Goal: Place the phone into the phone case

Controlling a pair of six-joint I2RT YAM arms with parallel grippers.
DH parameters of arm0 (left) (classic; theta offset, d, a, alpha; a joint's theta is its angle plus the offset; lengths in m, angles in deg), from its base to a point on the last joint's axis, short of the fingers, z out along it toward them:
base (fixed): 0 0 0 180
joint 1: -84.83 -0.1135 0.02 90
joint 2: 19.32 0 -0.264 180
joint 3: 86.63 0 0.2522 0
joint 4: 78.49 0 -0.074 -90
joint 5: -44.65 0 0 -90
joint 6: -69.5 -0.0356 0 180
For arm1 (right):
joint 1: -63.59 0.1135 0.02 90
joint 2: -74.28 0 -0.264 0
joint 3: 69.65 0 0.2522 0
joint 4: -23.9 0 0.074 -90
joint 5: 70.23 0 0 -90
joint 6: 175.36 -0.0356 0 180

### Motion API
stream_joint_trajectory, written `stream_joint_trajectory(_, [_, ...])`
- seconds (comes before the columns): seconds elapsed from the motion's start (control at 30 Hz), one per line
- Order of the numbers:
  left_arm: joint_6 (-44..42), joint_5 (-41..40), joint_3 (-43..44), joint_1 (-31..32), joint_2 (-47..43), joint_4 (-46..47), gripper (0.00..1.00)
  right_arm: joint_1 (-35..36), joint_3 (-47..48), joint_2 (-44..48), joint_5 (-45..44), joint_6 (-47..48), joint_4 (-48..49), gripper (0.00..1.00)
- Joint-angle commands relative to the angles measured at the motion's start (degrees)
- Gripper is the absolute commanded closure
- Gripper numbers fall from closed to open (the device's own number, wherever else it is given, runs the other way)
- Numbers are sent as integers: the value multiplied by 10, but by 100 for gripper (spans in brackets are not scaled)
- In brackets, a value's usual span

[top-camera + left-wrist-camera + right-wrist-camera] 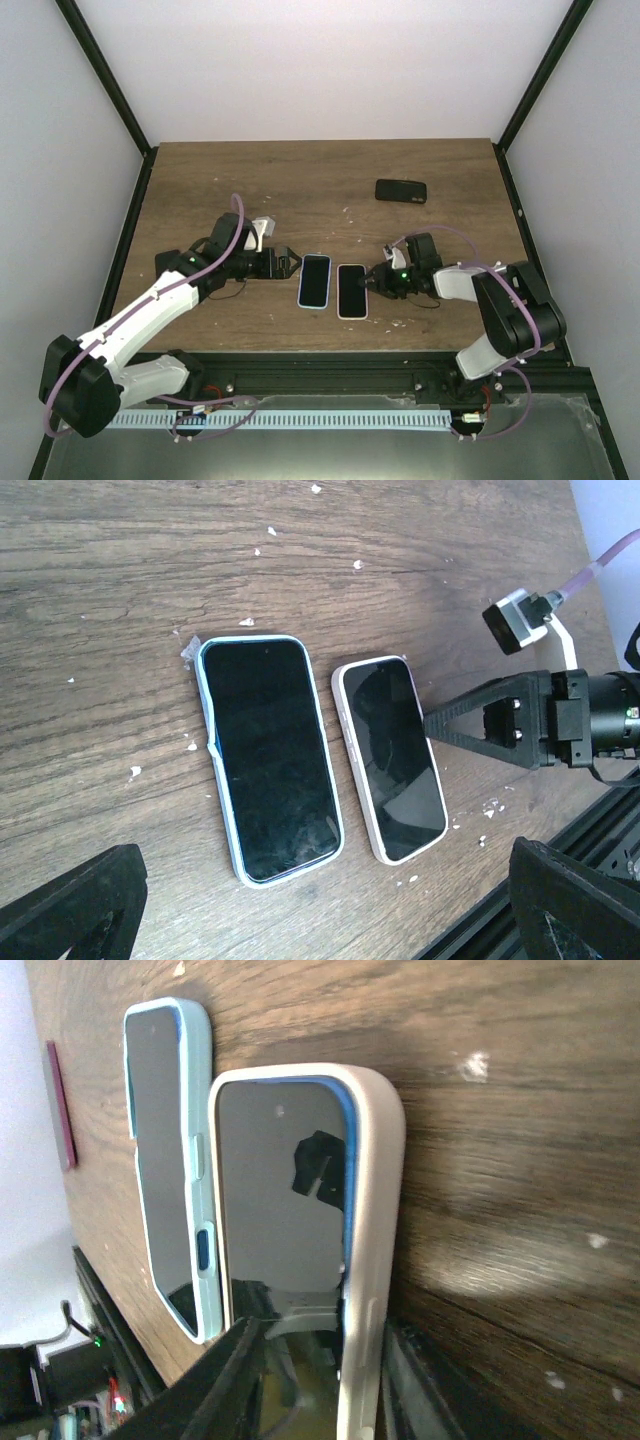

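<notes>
Wooden table (250,170), right claw (373,283) straddling the white case (351,291) rim, whether gripping it unclear, left claw (290,263) released, and 1 sideways shove could skid it into the blue handset (314,281).

White links (140,315), black joints (515,310), purple cables (238,220), black wedge fingers (470,725), green LEDs (191,262)

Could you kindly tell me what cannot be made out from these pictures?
- Dark object, far right: top view, too small to tell phone from case.
- White-cased phone: right wrist view, lower end cut off by the frame edge; whether the right gripper clamps it is unclear.
- Left gripper: left wrist view, fingers cut off by the bottom edge.
</notes>
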Motion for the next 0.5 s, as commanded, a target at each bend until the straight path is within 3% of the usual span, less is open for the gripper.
stream_joint_trajectory(0.0, [4, -2, 1, -3, -6, -3, 0, -9, 23, 19, -63, 12, -18, 62])
stream_joint_trajectory(0.17, [8, 2, -7, -3, -8, 4, 0, -8, 57, 15, -102, 41, -48, 64])
stream_joint_trajectory(0.47, [9, 7, -6, -3, -7, 8, 0, -5, 118, -22, -90, 84, -97, 73])
